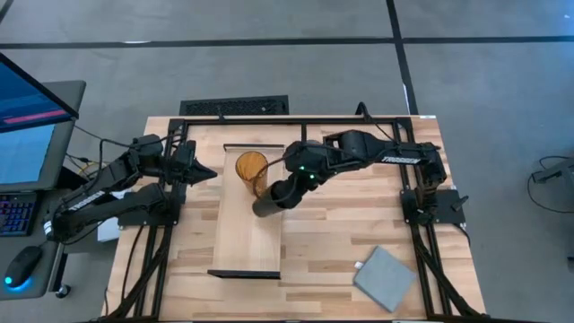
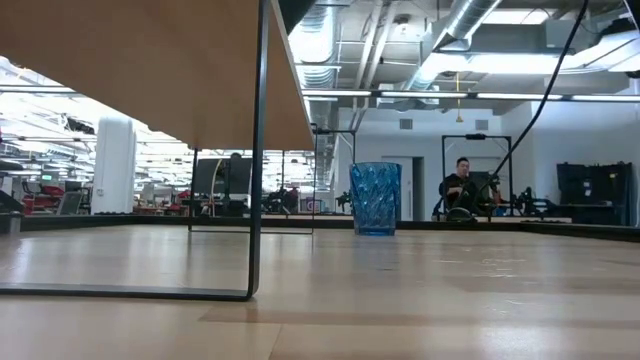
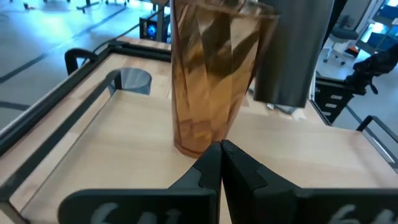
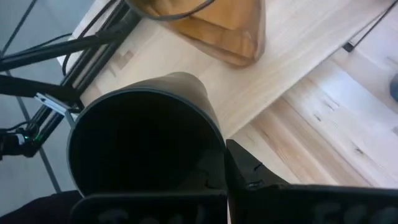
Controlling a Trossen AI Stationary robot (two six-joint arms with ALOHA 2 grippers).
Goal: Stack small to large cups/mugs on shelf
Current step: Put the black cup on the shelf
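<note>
The amber cup [image 1: 252, 170] stands upright on the far part of the shelf [image 1: 235, 235]. It also shows in the left wrist view [image 3: 208, 87]. My right gripper [image 1: 280, 193] is shut on the black cup [image 1: 266, 205], just on the near side of the amber cup and above the shelf. My left gripper [image 1: 212, 172] is shut and empty, level, just left of the amber cup's base. The blue cup [image 2: 375, 198] stands upright on the tabletop in the low view. I do not see it in the high view. My right gripper holds the black cup by its wall at the rim [image 4: 210, 142]. One finger [image 4: 245, 174] lies outside the wall; the other is lost in the dark inside. The cup [image 3: 291, 53] hangs below the gripper, mouth up, its base clear of the shelf beside the amber cup.
A flat grey pad [image 1: 384, 277] lies at the table's near right. The shelf's dark end frames [image 1: 244, 274] stand at its near and far ends. A black mesh-topped thing lies beyond the far edge. Bare tabletop lies right of the shelf.
</note>
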